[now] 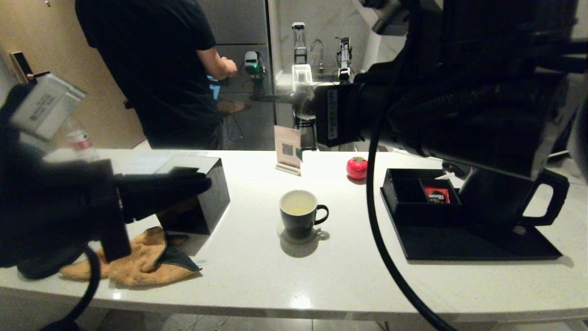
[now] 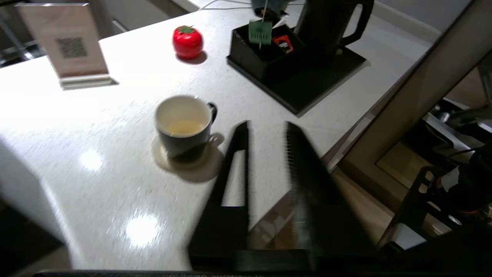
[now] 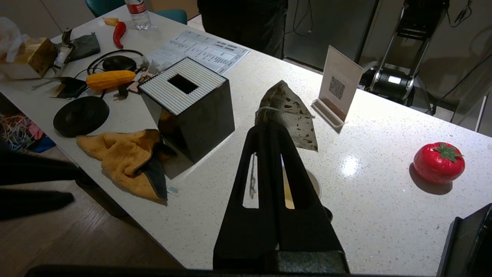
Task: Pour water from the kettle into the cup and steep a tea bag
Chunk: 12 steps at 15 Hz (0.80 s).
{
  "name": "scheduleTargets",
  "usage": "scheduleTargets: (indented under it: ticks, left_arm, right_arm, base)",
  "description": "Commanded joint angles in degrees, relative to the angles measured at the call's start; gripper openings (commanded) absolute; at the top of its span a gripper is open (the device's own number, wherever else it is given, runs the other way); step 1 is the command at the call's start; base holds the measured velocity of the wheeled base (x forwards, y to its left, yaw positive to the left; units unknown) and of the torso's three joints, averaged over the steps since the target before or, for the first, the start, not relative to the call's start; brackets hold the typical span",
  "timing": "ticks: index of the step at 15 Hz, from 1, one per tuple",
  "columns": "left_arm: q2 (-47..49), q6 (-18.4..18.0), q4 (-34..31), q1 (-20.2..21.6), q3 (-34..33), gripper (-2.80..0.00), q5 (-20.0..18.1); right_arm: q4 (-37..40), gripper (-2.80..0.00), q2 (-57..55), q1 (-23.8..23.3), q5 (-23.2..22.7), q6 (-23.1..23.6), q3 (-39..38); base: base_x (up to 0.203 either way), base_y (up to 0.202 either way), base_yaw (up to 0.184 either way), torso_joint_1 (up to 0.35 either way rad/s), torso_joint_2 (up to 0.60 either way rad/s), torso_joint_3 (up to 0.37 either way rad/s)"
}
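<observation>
Water poured: cup (image 1: 298, 214) at frame centre holds some. Right claw (image 3: 275, 129) grips tea bag (image 3: 286, 115), steeping pending; left claw (image 2: 265, 130) slightly open, empty.

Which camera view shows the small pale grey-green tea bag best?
The right wrist view: the soft grey-green tea bag sits pinched in the shut right gripper, unobstructed. In the head view the right arm fills that side and no bag shows. The left wrist view shows none I can identify.

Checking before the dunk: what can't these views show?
- Head view: the kettle, spout and most of its body hidden behind the right arm.
- Right wrist view: cup mostly hidden behind the right gripper holding the tea bag.
- Left wrist view, past open left gripper: kettle's top cut off by edge.
</observation>
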State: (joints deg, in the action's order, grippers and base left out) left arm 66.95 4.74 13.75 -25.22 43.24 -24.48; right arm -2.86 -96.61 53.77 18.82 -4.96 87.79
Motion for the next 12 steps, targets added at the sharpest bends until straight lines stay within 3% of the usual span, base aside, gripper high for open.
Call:
scheduleTargets:
  ticks: [1, 3, 9, 12]
  left_arm:
    - [6.3, -0.1, 2.5, -1.2, 1.3, 0.00, -0.1]
    - [9.0, 0.1, 9.2, -1.9, 1.6, 0.00, -0.2]
    - [12.6, 0.3, 11.6, -7.2, 1.3, 0.00, 0.8]
    - [16.1, 0.5, 19.1, -10.5, 1.3, 0.00, 2.6]
  right_arm:
    - [0.0, -2.80, 0.5, 0.0, 0.1, 0.0, -0.1]
    - [0.2, -2.80, 1.1, 0.0, 0.1, 0.0, -0.5]
    - [0.9, -2.80, 3.4, 0.6, 0.0, 0.0, -0.6]
    - [1.0, -2.80, 4.7, 1.0, 0.1, 0.0, -2.1]
  base:
    - [0.000, 0.000, 0.000, 0.000, 0.00, 0.000]
    - [0.000, 0.000, 0.000, 0.000, 0.00, 0.000]
    - [0.000, 0.000, 0.000, 0.000, 0.00, 0.000]
    - [0.000, 0.000, 0.000, 0.000, 0.00, 0.000]
